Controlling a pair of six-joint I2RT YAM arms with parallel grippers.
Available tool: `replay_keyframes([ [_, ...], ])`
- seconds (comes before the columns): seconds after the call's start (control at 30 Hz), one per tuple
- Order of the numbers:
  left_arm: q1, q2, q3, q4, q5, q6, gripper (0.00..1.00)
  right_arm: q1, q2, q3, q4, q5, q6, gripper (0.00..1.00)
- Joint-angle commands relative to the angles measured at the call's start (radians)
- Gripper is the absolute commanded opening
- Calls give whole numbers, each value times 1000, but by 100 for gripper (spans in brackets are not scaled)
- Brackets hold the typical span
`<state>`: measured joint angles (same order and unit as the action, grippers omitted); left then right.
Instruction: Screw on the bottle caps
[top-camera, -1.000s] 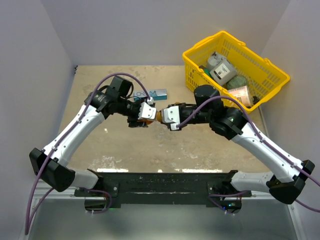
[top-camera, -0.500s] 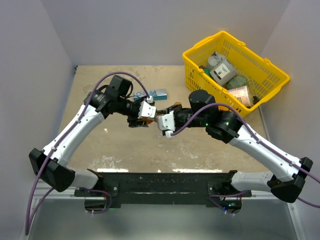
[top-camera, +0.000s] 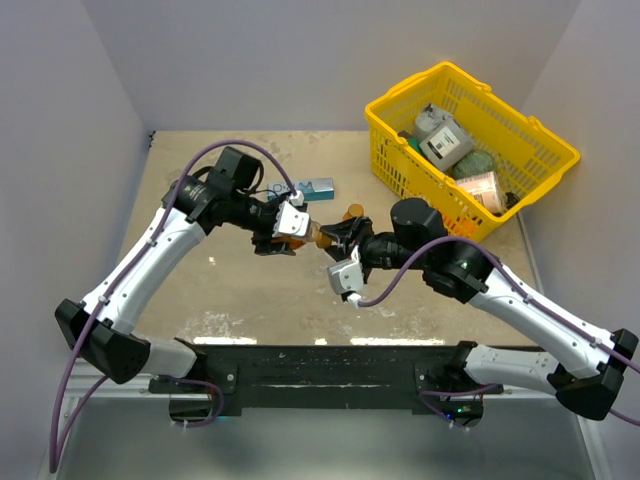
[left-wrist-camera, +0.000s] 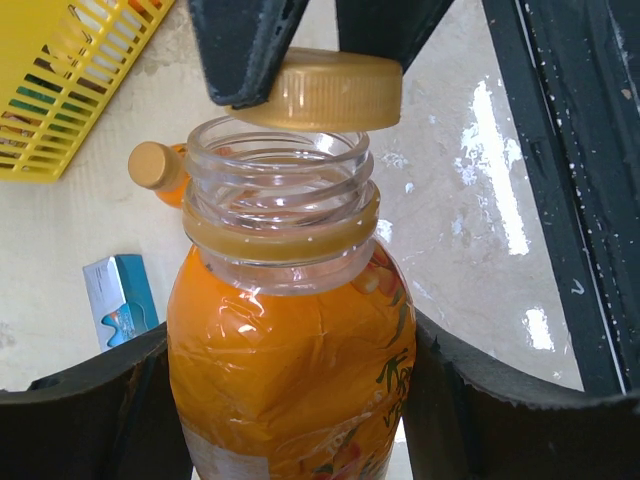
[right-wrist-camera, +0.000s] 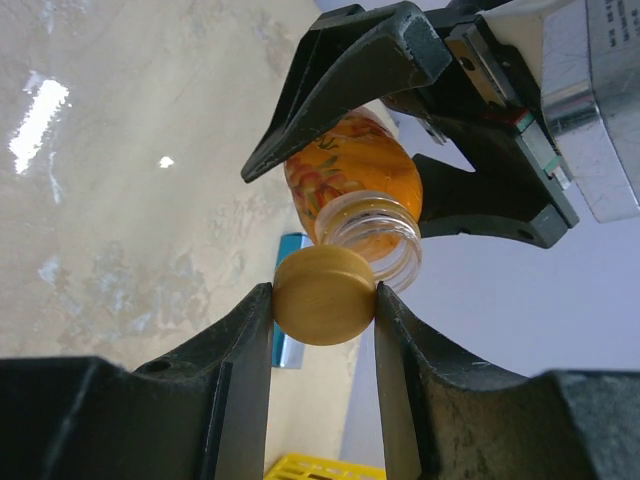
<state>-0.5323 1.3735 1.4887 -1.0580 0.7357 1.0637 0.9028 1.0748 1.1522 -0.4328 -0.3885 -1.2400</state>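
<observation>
Seeing my right wrist swung round and lower than a second ago: right gripper (top-camera: 333, 243) pinching the cap (right-wrist-camera: 323, 297), now just off the open neck of the bottle (left-wrist-camera: 290, 350) clamped in left gripper (top-camera: 290, 222). Cap looks tilted, probably unthreaded

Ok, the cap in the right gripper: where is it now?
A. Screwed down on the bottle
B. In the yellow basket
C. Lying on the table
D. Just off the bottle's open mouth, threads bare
D: the cap, pinched in the right gripper, sits just at the open mouth of the bottle held by the left gripper, and the neck threads are all exposed.
</observation>
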Motion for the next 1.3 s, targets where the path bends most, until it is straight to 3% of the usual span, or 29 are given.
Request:
replay_keyframes([
  [0.0,-6,7,54,-51,67,48,0,2,-18,0,65,-35,-98,0],
  [0.93,-64,21,61,-43,-10,42,0,15,59,78,-21,-30,-150,0],
  [1.27,-67,13,65,-25,14,38,0,18,74,73,17,-15,-59,0],
])
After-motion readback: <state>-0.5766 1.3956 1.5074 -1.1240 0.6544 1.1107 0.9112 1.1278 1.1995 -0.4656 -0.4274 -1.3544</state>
